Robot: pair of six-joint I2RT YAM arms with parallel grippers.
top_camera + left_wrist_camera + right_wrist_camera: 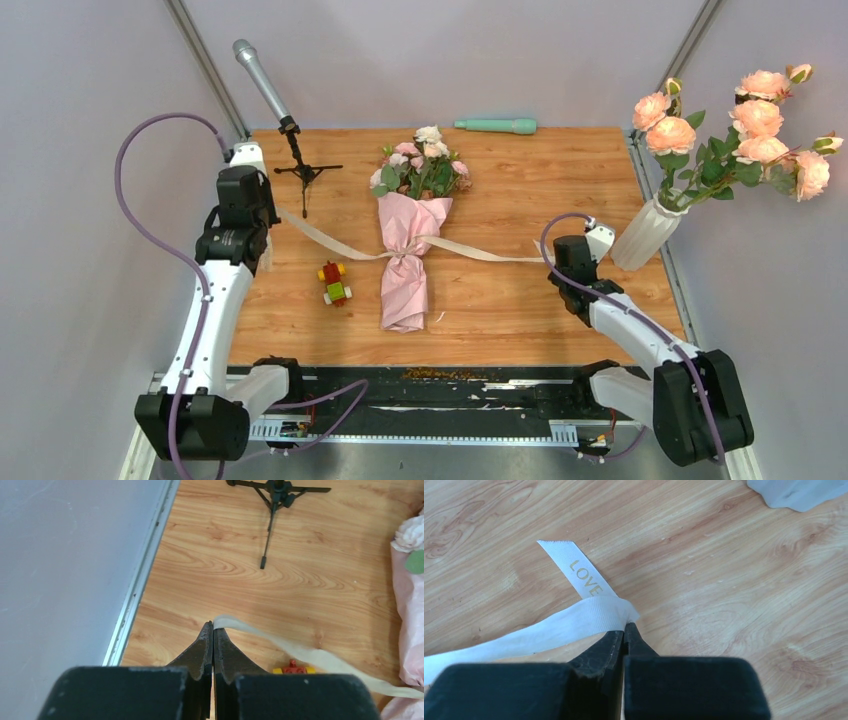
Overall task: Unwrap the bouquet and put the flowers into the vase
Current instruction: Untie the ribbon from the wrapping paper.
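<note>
The bouquet [405,255] lies in the middle of the table in pink paper, its flowers [425,165] pointing to the far side. A cream ribbon [330,240] runs round its waist and stretches out to both sides. My left gripper [272,212] is shut on the ribbon's left end [222,622]. My right gripper [548,260] is shut on the right end [589,615], where a tail printed LOVE sticks out. The ribbed white vase [645,232] stands at the right edge, just beyond the right gripper, with large peach roses in it.
A microphone on a small black tripod [300,170] stands at the far left, near the left gripper. A red, yellow and green toy [334,283] lies left of the bouquet. A mint-green cylinder [497,125] lies at the far edge. A metal rail [137,580] borders the table's left side.
</note>
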